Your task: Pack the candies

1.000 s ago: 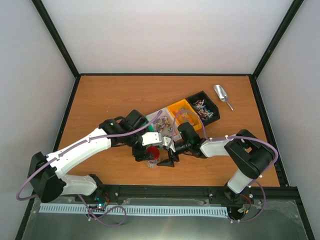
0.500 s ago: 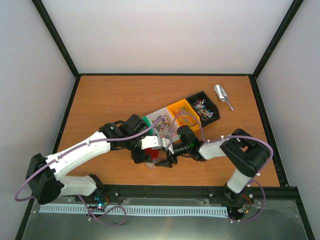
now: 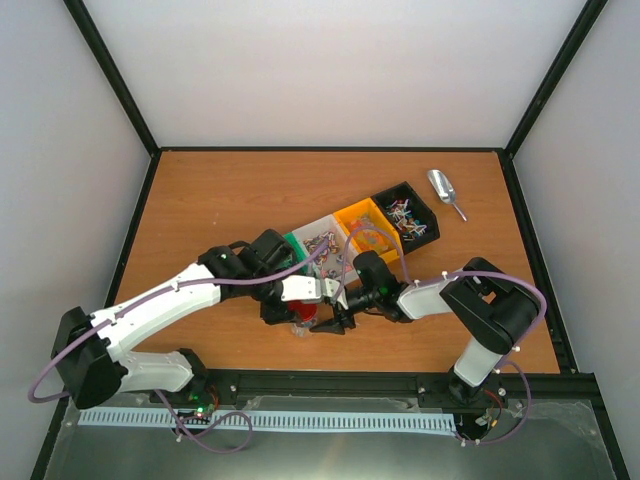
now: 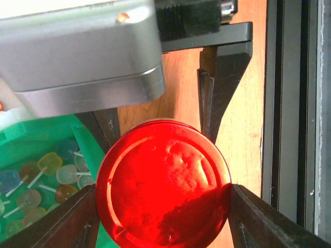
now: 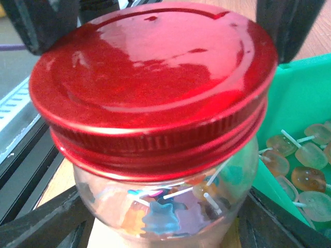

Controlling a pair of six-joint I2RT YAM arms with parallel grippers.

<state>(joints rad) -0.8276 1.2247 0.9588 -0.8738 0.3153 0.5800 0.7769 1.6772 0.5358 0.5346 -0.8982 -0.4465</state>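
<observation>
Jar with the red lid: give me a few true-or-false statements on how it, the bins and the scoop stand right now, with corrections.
1. The red lid sits on the jar. True.
2. The jar is empty. False: candies on sticks show through the glass.
3. The right gripper has a finger on each side of the jar's glass body, below the lid. True.
4. The green bin next to the jar holds candies. True.
5. The metal scoop lies in the green bin. False: it lies on the table beside the black bin.
</observation>
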